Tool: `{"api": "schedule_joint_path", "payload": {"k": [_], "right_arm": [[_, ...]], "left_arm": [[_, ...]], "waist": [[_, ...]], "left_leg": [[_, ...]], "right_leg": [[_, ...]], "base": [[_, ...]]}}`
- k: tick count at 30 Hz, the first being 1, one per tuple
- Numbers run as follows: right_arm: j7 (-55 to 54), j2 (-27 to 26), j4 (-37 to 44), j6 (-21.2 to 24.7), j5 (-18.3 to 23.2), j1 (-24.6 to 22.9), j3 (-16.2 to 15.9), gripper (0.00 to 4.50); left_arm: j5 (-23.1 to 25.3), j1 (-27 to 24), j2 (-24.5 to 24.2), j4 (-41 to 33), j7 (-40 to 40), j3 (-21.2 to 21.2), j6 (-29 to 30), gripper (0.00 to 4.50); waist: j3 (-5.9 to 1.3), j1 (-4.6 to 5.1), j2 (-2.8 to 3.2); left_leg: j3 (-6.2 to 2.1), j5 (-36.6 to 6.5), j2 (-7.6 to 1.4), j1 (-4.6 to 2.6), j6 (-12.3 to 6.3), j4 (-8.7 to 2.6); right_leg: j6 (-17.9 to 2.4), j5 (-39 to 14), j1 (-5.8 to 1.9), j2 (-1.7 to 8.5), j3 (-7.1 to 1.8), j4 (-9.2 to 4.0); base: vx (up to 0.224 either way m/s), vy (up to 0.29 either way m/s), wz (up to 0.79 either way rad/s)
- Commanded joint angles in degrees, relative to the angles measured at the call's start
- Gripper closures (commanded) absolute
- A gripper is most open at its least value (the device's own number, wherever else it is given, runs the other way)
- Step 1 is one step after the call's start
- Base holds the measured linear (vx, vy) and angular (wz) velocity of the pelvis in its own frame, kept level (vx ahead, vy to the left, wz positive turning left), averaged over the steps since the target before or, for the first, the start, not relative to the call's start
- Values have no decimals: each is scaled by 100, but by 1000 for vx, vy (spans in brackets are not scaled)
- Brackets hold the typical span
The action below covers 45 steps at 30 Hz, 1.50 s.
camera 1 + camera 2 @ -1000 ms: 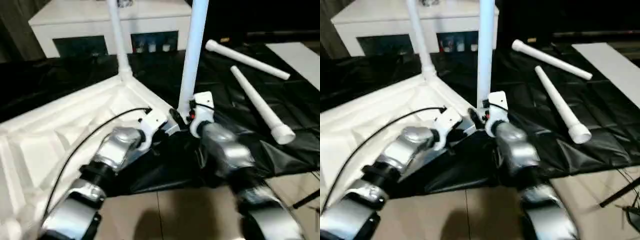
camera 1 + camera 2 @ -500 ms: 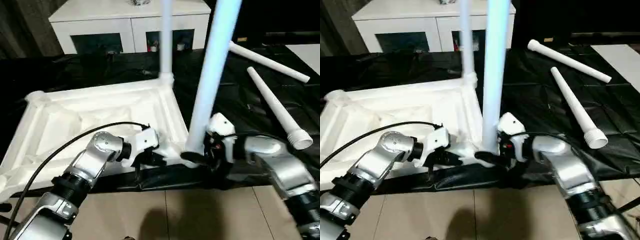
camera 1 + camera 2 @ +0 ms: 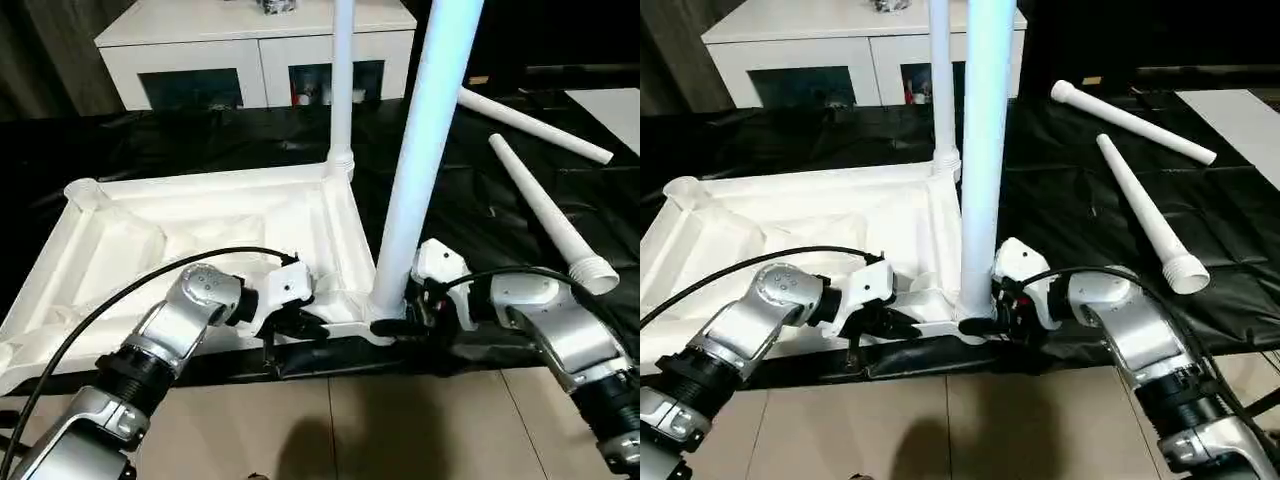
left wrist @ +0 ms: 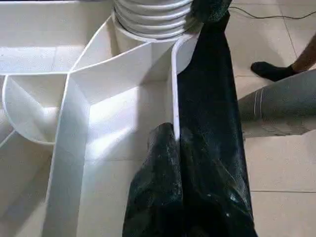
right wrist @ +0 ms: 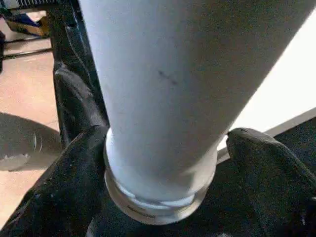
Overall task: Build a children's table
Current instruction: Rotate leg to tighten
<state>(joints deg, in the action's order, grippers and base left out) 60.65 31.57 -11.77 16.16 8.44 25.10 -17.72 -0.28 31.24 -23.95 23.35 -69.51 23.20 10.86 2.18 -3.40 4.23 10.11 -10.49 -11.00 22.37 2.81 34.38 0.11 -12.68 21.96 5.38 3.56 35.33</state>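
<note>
The white table top [image 3: 150, 250] lies upside down on a black sheet, its ribbed underside facing up. One leg [image 3: 342, 90] stands in the far right corner socket. A second leg [image 3: 425, 150] rises from the near right corner socket, leaning slightly. My left gripper [image 3: 300, 325] is shut on the top's thin near rim [image 4: 174, 128], a black finger [image 4: 158, 163] on each side. My right gripper [image 3: 395, 325] straddles this second leg's base [image 5: 158, 187]. One finger [image 5: 74, 182] touches it and the other [image 5: 261, 168] stands a slim gap away.
Two loose white legs [image 3: 535, 110] [image 3: 550, 215] lie on the black sheet [image 3: 480, 200] to the right. A white cabinet with glass doors [image 3: 260, 50] stands behind. Tiled floor [image 3: 400, 430] lies in front. A person's socked foot [image 4: 269, 69] rests on the tiles.
The camera has shifted. The near corner leg leans about as much as half a second ago. Both grippers stay at the table top's near right corner.
</note>
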Motion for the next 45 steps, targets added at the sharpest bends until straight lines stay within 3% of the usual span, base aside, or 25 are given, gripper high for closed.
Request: {"api": "schedule_joint_path", "payload": {"k": [1, 8, 10, 17, 26, 27, 28, 30, 32, 35, 39, 41, 43, 45], "right_arm": [[1, -57, -29, -52, -18, 144, -11, 78], [160, -164, -172, -135, 35, 126, -7, 125], [212, -197, -183, -145, 95, 90, 17, 162], [-34, -460, -347, -110, 218, -53, 229, 175], [-2475, -1620, -1099, 234, -40, -47, 896, 178], [-3670, -2085, -1453, 364, -247, 41, 1189, 178], [-3670, -2085, -1453, 364, -247, 41, 1189, 178], [-4737, -2499, -1848, 410, -401, 166, 1414, 178], [-5071, -2643, -2030, 362, -450, 237, 1454, 178], [-5723, -2906, -2455, 61, -687, 466, 1413, 178], [-5922, -3203, -2938, -341, -713, 855, 1468, 178], [-5440, -3312, -2955, -589, -401, 911, 1658, 178], [-5354, -3278, -2928, -725, -418, 921, 1620, 122], [-5221, -3216, -2857, -776, -425, 911, 1567, 108]], "left_arm": [[-46, 15, 40, -273, -163, 58, -118, 450], [-38, -15, 10, -275, -180, 71, -138, 450], [-41, -25, 2, -277, -204, 87, -150, 450], [-25, -67, 57, -257, -75, 78, -59, 450], [185, 174, 772, 473, 1524, -328, 266, 450], [282, 351, 1113, 822, 2309, -505, 456, 450], [282, 351, 1113, 822, 2309, -505, 456, 450], [358, 517, 1464, 1139, 3038, -691, 662, 450], [401, 584, 1600, 1276, 3310, -746, 697, 450], [480, 728, 1878, 1598, 3882, -859, 688, 450], [543, 813, 2004, 1843, 4091, -832, 547, 450], [555, 806, 1949, 1805, 3927, -776, 461, 450], [552, 794, 1922, 1775, 3830, -766, 446, 450], [548, 762, 1877, 1712, 3724, -754, 453, 450]], "waist": [[-373, 8, -82], [-380, 16, -68], [-383, 13, -63], [-390, 13, -59], [-342, 161, -67], [-336, 177, -66], [-333, 194, -57], [-327, 199, -61], [-313, 187, -55], [-312, 197, -32], [-319, 202, -33], [-347, 197, -37], [-343, 185, -62], [-344, 176, -48]], "left_leg": [[-46, -552, -203, -120, -561, -349], [-47, -580, -197, -114, -560, -338], [-47, -554, -197, -114, -566, -334], [-42, -512, -192, -112, -604, -323], [-59, -1018, -164, -126, -129, -398], [-53, -1060, -161, -122, -115, -399], [-44, -1056, -149, -142, -59, -401], [-54, -1156, -140, -149, 25, -414], [-59, -1365, -137, -168, 92, -429], [-69, -1489, -138, -162, 121, -447], [-88, -1548, -137, -139, 65, -467], [-86, -1405, -142, -128, -27, -460], [-69, -1196, -142, -110, -162, -448], [-64, -1179, -140, -111, -213, -444]], "right_leg": [[-1606, 380, -258, 261, -202, -300], [-1638, 404, -265, 260, -200, -292], [-1638, 429, -267, 259, -198, -289], [-1666, 503, -261, 258, -198, -281], [-1502, -351, -264, 259, -210, -373], [-1466, -419, -249, 258, -219, -382], [-1463, -473, -215, 252, -227, -399], [-1396, -703, -217, 257, -224, -419], [-1278, -1039, -197, 261, -225, -465], [-1175, -1133, -184, 258, -230, -492], [-1120, -1074, -199, 264, -227, -499], [-1139, -835, -220, 267, -222, -483], [-1222, -556, -223, 263, -220, -471], [-1261, -561, -224, 272, -216, -466]], "base": [[0, 0, 0], [0, 0, 0], [0, 0, 0], [0, 0, 0], [0, 0, 0], [0, 0, 0], [0, 0, 0], [0, 0, 0], [0, 0, 0], [0, 0, 0], [0, 0, 0], [0, 0, 0], [0, 0, 0], [0, 0, 0]]}}
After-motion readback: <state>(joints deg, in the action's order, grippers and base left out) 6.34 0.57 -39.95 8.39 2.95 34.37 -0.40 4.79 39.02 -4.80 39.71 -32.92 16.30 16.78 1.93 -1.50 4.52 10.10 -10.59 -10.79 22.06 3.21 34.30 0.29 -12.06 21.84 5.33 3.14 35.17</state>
